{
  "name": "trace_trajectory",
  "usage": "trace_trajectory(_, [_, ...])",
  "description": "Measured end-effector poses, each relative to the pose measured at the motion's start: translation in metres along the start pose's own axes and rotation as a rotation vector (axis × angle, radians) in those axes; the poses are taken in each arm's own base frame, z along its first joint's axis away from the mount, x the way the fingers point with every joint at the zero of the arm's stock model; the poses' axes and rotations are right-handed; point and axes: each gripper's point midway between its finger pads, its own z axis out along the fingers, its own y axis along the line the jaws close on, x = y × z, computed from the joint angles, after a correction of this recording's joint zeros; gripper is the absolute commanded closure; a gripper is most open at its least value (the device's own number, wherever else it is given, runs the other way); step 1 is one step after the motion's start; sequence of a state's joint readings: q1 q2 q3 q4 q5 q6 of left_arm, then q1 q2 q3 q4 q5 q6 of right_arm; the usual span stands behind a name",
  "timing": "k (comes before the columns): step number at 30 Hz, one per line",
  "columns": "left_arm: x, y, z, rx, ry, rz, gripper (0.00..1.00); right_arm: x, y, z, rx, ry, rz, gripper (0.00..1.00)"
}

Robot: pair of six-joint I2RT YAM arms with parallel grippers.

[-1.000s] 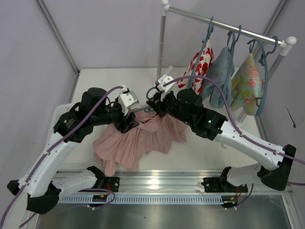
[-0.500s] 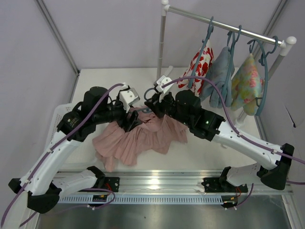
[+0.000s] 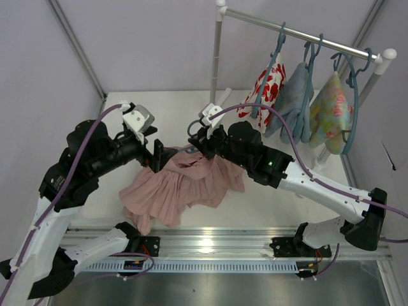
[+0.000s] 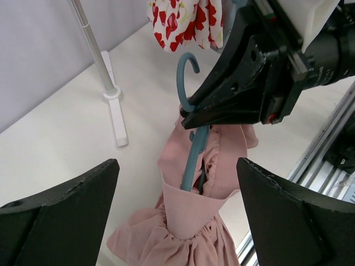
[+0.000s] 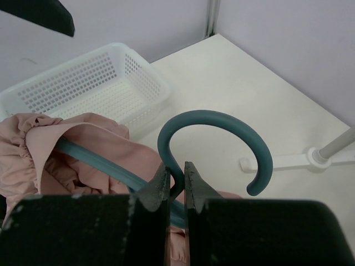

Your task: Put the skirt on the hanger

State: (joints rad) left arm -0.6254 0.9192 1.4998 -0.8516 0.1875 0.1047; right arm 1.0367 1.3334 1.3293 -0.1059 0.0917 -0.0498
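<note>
Right wrist: right gripper (image 5: 176,174) clamped on the hanger (image 5: 216,117) neck, skirt (image 5: 100,138) draped over its frame; left gripper (image 4: 176,166) spread wide, holding nothing.

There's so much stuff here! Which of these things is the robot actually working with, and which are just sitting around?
In the job: pink skirt; teal hanger, one arm tucked into the skirt; right gripper, shut on the hanger's neck; left gripper, open.

Just sitting there: white basket; clothes rack; red-and-white floral garment, pale blue garment and green floral garment hanging on it.
</note>
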Motion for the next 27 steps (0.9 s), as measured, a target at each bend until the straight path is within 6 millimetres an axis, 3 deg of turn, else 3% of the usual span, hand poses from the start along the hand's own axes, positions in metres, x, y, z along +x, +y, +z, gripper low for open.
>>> trace_trajectory(4, [-0.005, 0.000, 0.006, 0.011, 0.002, 0.006, 0.10, 0.002, 0.000, 0.001, -0.002, 0.005, -0.009, 1.00])
trace_trajectory(9, [0.017, -0.008, 0.037, 0.095, 0.093, 0.005, 0.12, -0.001, 0.002, 0.001, -0.013, 0.000, -0.022, 1.00])
trace_trajectory(14, [0.048, -0.013, 0.062, 0.163, 0.200, -0.011, 0.31, -0.008, 0.005, 0.001, -0.037, -0.017, -0.033, 1.00])
trace_trajectory(20, [0.051, -0.015, 0.066, 0.197, 0.205, -0.025, 0.62, -0.013, 0.004, 0.002, -0.040, -0.036, -0.029, 1.00])
trace_trajectory(27, [0.060, -0.019, 0.068, 0.224, 0.203, -0.036, 0.57, -0.015, -0.008, 0.003, -0.005, -0.047, 0.008, 1.00])
